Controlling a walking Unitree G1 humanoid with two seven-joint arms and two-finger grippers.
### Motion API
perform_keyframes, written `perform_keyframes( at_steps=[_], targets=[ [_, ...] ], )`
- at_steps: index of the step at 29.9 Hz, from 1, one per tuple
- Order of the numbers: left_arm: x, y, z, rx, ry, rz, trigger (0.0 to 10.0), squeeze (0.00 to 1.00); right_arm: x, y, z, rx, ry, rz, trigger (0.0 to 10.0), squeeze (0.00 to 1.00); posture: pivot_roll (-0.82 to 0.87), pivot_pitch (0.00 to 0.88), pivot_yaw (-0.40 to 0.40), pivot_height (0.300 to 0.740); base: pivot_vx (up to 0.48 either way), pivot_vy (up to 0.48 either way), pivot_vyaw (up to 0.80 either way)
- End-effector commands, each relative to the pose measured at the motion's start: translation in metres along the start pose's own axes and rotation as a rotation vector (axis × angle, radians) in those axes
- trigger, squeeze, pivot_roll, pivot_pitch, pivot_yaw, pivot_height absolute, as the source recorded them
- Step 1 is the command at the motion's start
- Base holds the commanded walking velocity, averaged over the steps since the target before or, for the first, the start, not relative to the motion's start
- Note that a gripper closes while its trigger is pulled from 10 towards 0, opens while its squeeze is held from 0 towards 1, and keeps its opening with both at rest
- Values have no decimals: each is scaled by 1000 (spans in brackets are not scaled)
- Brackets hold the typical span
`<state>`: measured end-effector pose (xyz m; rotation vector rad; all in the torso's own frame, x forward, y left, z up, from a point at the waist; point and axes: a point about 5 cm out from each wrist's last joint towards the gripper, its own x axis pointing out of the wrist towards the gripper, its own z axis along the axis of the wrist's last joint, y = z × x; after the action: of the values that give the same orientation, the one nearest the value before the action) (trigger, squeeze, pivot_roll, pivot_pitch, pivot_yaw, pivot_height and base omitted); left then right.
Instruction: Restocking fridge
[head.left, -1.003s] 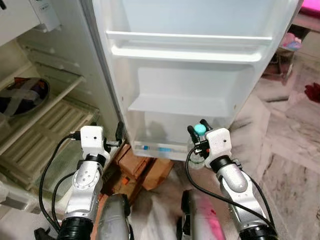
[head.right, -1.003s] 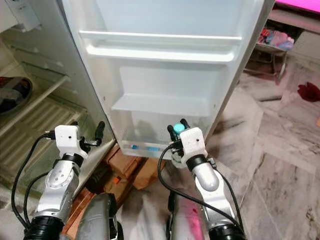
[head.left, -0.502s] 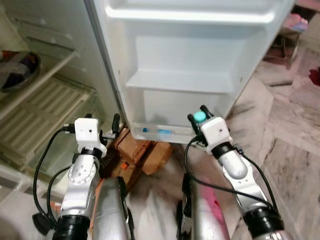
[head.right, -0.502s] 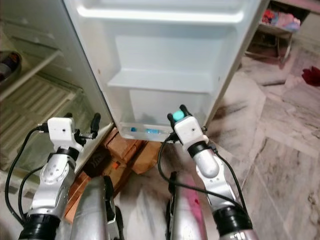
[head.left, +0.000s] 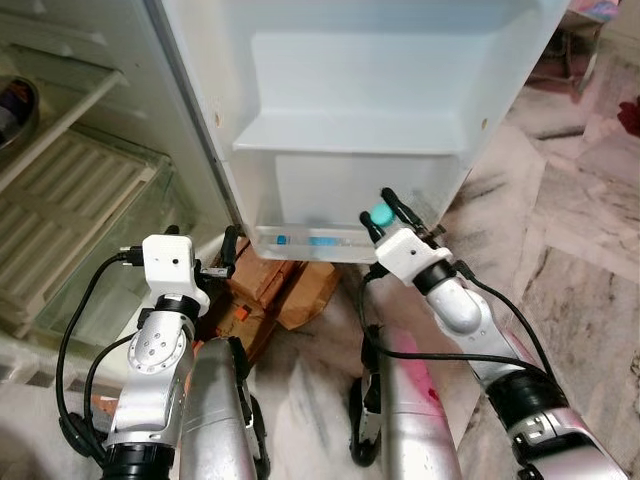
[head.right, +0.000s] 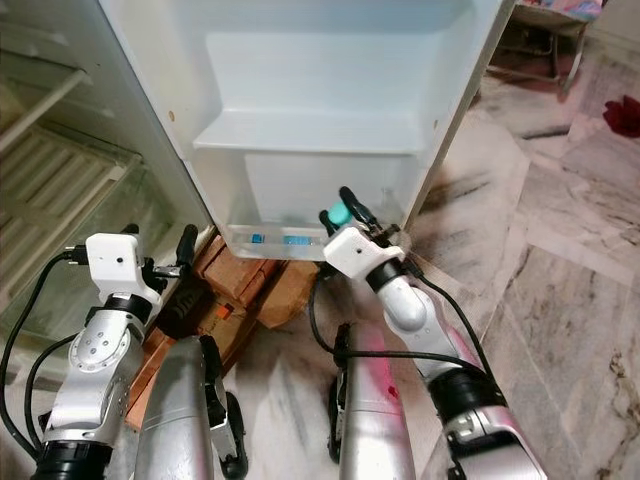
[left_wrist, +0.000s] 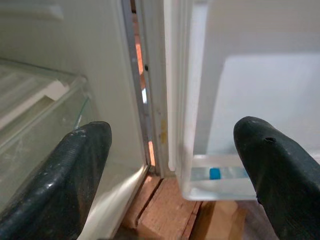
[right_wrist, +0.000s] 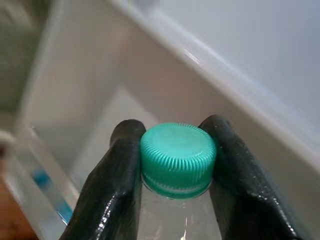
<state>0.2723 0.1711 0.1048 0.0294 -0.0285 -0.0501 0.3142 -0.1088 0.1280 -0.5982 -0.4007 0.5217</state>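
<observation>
Right fingers (right_wrist: 122, 170) around bottle (right_wrist: 177, 159), marble floor (head.left: 580, 250).

Veined marble floor (head.left: 580, 240), brown wooden blocks (head.left: 285, 295) beneath the door.

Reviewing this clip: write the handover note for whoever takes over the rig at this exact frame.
Right gripper: shut on the bottle, fingers clamped on its teal cap, held in front of the lowest bin of the open fridge door.
Left gripper: open, holding nothing, pointing at the door's hinge edge near the fridge's lower shelves.
Done: bottle picked up and brought to the door.
Left: set the bottle into the lowest bin, release, withdraw. Whether it already rests in the bin cannot be told from these views. The bin's edge carries a blue label; wooden blocks lie on the floor beneath.
</observation>
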Motion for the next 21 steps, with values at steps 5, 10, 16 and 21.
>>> perform_keyframes(
  at_steps=[5,10,16,21],
  targets=[
    [-1,3,3,19,0,3,10000,0,7,11,17,-26,-116,43,10000,0,39,257,19,563,0,0,0],
    [-2,2,5,21,5,0,10000,0,3,0,9,-224,-138,44,10000,0,41,264,26,563,0,0,0],
    [-3,3,7,24,7,2,10000,0,-4,-16,-3,-344,-113,59,10000,0,48,272,29,563,0,0,0],
    [-4,3,7,27,10,0,10000,0,-12,-31,-17,-425,-64,43,10000,0,56,278,32,563,0,0,0]
  ],
)
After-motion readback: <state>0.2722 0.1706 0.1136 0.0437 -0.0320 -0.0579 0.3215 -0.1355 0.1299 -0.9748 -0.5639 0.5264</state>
